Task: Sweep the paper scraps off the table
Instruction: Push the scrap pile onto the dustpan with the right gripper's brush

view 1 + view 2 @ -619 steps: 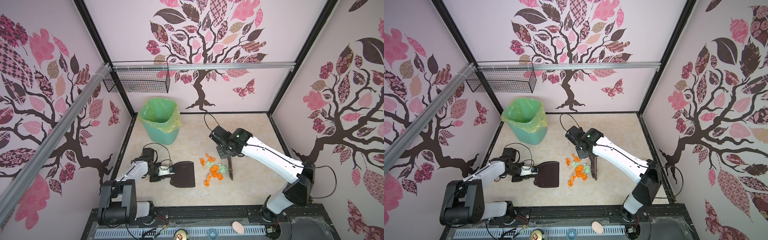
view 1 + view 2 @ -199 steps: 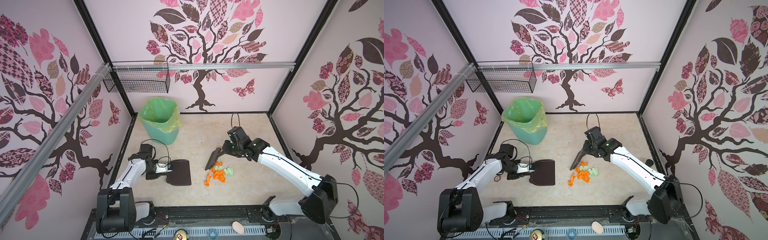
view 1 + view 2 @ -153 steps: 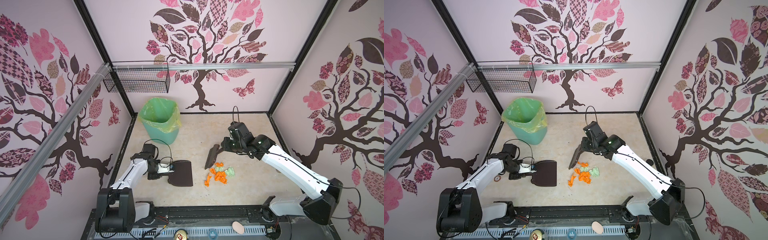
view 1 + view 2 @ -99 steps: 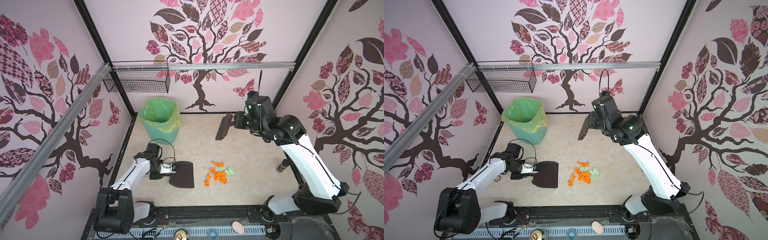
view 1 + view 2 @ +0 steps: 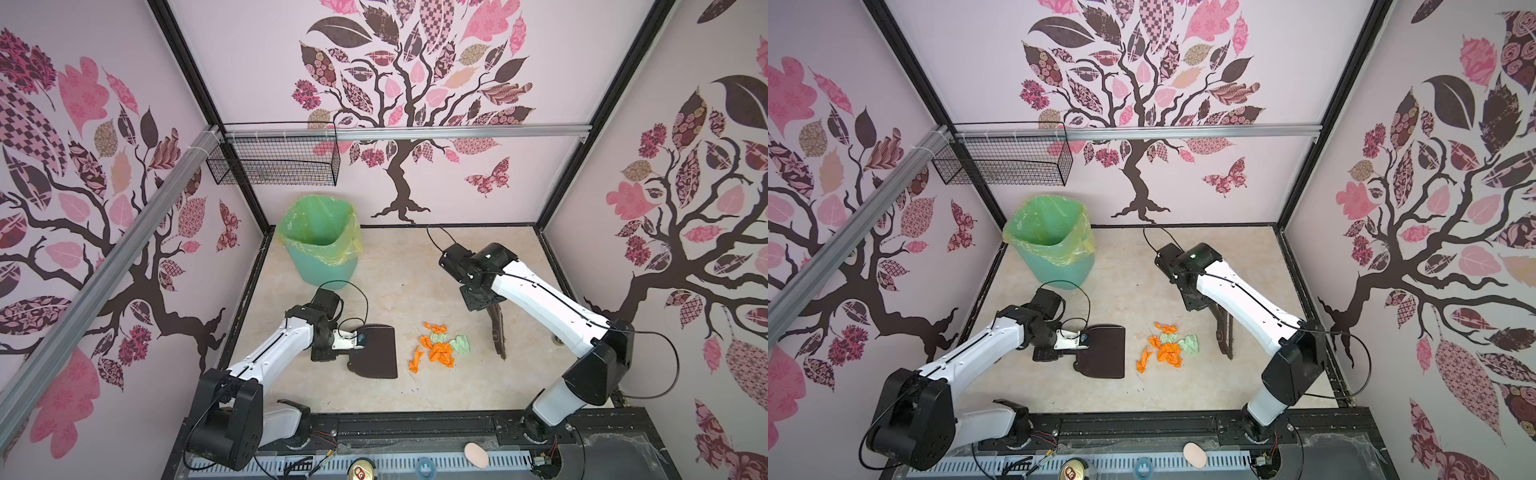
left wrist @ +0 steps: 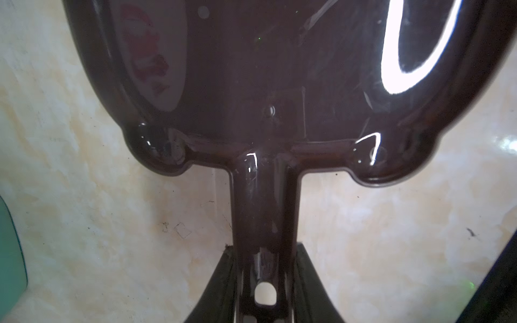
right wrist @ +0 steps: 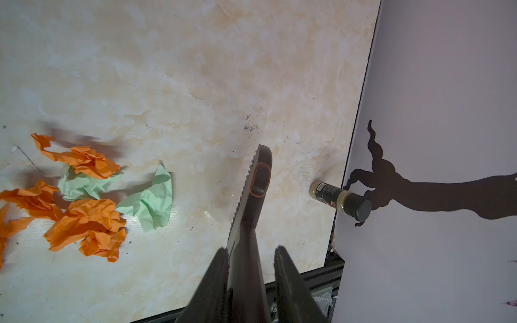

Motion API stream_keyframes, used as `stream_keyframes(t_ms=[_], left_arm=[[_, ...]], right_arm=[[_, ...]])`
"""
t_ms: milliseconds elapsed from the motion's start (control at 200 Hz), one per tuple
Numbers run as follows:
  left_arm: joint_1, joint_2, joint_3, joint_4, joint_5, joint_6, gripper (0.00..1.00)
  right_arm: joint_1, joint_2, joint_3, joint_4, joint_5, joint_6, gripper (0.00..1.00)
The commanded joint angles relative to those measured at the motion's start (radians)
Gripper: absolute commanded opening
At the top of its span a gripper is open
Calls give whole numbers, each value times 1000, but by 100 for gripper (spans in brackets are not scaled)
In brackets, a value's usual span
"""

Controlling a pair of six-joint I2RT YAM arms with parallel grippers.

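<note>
The paper scraps (image 5: 438, 347) (image 5: 1167, 347) (image 7: 84, 201), several orange and pale green wads, lie in one loose pile on the beige table (image 5: 415, 395). A dark brown dustpan (image 5: 374, 351) (image 5: 1104, 351) (image 6: 265, 70) rests flat just left of the pile, its wide edge toward it. My left gripper (image 5: 338, 353) (image 6: 264, 251) is shut on the dustpan's handle. My right gripper (image 5: 488, 305) (image 7: 250, 249) is shut on a dark brush (image 5: 498, 332) (image 5: 1225, 334) (image 7: 257, 181). The brush reaches down to the table right of the pile, a short gap from the nearest green wad.
A teal bin with a green liner (image 5: 322, 245) (image 5: 1054, 245) stands at the back left. A wire basket (image 5: 274, 166) hangs on the wall above it. A small dark-capped jar (image 7: 340, 197) stands against the right wall. A can (image 5: 361, 471) lies on the front rail.
The right arm, raised high near the back wall half a second ago, has swung down and set the brush right of the pile. The left arm nudged the dustpan slightly toward the scraps.
</note>
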Motion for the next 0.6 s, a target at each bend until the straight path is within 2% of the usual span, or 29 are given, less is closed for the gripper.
stream_keyframes(t_ms=[0, 210, 595], left_arm=[[-27, 17, 24, 20, -18, -69, 19], [-91, 34, 8, 65, -47, -110, 19], [-115, 74, 22, 116, -56, -151, 19]], right_arm=[[10, 2, -22, 15, -33, -22, 0], [115, 77, 7, 42, -57, 9, 0], [232, 147, 90, 127, -149, 74, 0]])
